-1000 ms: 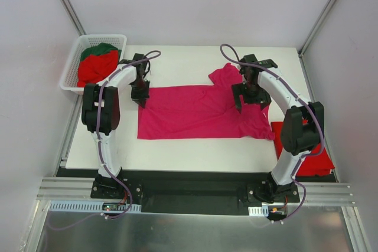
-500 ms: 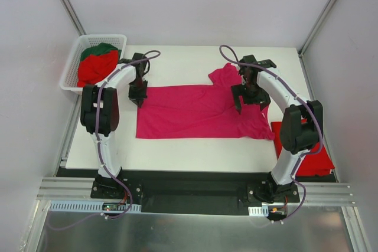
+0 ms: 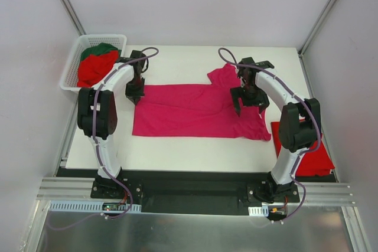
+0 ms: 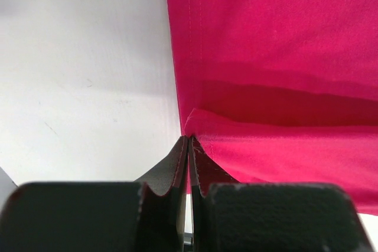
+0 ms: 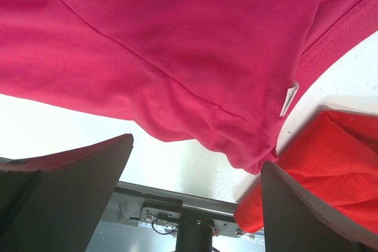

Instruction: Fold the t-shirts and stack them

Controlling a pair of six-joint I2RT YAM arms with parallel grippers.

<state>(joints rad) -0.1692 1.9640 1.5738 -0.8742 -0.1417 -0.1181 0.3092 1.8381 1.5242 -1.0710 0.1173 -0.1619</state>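
Magenta-pink cloth took up the middle of the scene: a pink t-shirt lay spread flat on the white table, hem to the left, collar and sleeves to the right. From overhead, the left claw sat partway along the hem, but its own body hid the grip. The left wrist camera showed what that view could not: the two black jaws were clenched together on the shirt's edge, with the cloth raised into a small fold at the tips. The right claw hung above the collar end of the shirt. Its wrist camera showed its jaws spread wide with nothing between them, the pink cloth lying below. That close view also picked out a ribbed neckline and a small white tag, both too small to see from above. A folded red t-shirt lay at the table's near right corner, just beside the pink sleeve; whether they touched could not be told. Overhead, the right arm covered part of it. Off the table's far left corner stood a white lattice basket holding a crumpled red t-shirt with a dark green t-shirt at its far side.
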